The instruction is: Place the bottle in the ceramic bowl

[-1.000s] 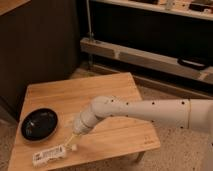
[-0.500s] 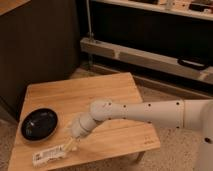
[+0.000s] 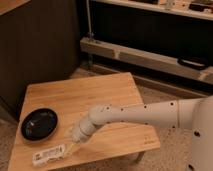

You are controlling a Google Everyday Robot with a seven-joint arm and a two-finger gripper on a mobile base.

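The white bottle (image 3: 49,154) lies on its side near the front left corner of the wooden table (image 3: 100,92), its dark label facing up. The black ceramic bowl (image 3: 39,123) sits just behind it at the table's left edge, with nothing in it. My gripper (image 3: 73,146) hangs low over the table at the bottle's right end, pointing down and to the left, open and holding nothing. The white arm reaches in from the right.
The table's front edge runs just below the bottle. A dark cabinet stands behind the table at the left. At the back, a low metal shelf rail crosses the view. The floor around the table is speckled.
The arm has dropped lower and swung slightly left, bringing the gripper closer to the bottle's right end. Bottle and bowl have not moved.
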